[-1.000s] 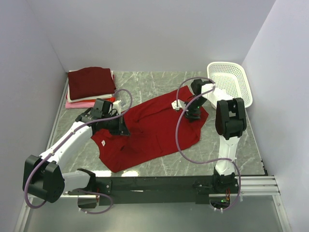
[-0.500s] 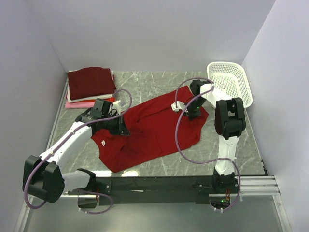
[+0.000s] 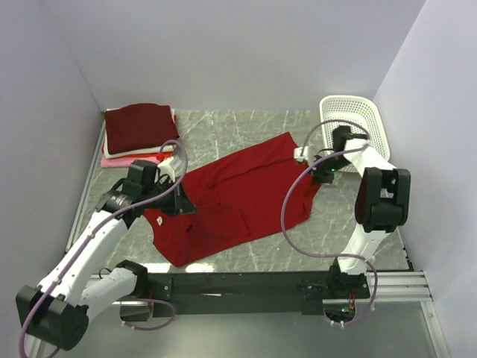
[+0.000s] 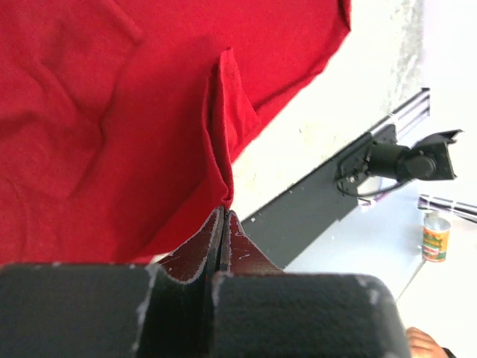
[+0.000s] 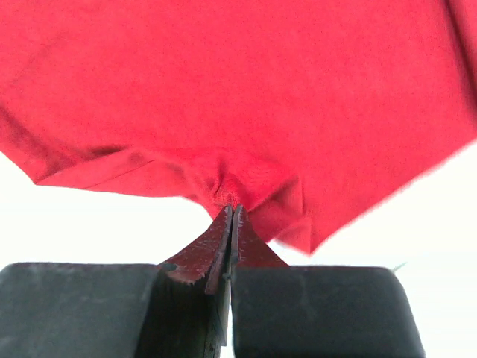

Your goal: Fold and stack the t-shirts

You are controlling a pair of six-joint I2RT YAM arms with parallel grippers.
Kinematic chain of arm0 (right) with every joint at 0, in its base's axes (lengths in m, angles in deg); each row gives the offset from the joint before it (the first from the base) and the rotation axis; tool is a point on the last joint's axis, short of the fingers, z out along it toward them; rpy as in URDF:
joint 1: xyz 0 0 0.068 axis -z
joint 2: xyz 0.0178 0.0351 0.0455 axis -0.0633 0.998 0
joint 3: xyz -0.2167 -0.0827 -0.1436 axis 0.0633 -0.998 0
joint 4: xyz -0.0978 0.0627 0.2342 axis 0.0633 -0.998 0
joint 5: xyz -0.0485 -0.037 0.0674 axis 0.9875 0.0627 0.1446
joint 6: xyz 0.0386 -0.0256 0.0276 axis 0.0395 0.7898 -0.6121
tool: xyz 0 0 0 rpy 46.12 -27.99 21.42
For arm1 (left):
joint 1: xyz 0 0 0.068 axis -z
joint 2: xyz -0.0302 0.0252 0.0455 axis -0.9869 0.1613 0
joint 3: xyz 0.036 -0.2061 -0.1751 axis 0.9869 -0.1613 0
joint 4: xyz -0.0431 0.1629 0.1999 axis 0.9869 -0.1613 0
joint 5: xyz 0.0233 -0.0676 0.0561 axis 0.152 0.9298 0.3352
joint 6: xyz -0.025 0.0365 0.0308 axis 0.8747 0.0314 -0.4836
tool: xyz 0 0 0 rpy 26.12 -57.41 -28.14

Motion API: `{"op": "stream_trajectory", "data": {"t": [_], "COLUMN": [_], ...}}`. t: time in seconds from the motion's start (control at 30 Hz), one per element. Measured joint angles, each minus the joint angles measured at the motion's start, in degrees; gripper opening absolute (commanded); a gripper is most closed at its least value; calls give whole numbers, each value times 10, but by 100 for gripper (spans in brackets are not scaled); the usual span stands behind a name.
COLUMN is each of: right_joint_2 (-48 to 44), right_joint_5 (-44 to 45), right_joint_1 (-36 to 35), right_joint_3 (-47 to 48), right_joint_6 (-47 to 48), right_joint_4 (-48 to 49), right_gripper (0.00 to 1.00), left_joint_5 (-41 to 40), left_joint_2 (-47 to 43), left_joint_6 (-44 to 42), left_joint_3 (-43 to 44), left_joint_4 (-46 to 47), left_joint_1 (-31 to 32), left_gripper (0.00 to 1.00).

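The bright red t-shirt (image 3: 242,195) lies spread and rumpled across the middle of the marble-patterned table (image 3: 350,224), running from lower left to upper right of the top view. The left gripper (image 4: 225,215) is clenched on a raised ridge of cloth near the shirt's left side. The right gripper (image 5: 232,207) is pinched tight on the edge at its right end, with cloth bunching into the closed tips. The step in hand looks like stretching or lifting the shirt for a fold. It should go best if both arms move together, keeping the cloth taut without tugging it out of either pinch. The stack of folded shirts (image 3: 140,134), dark maroon on top, sits at upper left. The white basket (image 3: 365,127) stands at upper right, near the right gripper.
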Motion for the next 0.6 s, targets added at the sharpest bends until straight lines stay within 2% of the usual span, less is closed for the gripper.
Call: {"op": "stream_trajectory", "data": {"t": [0.2, 0.43, 0.6], "right_joint_2": [-17, -17, -17], "right_joint_5": [-38, -61, -75], "right_joint_1": [60, 74, 75], "right_joint_3": [-49, -57, -57], "right_joint_6": [-56, -115, -153], "right_joint_4": [57, 96, 116], "right_gripper": [0, 0, 0], "left_joint_5": [12, 6, -26], "left_joint_2": [-71, -175, -212], "left_joint_6": [29, 76, 101], "left_joint_3": [-37, -51, -32], "left_joint_4": [-27, -77, -117], "left_joint_1": [0, 0, 0], "left_gripper": [0, 0, 0]}}
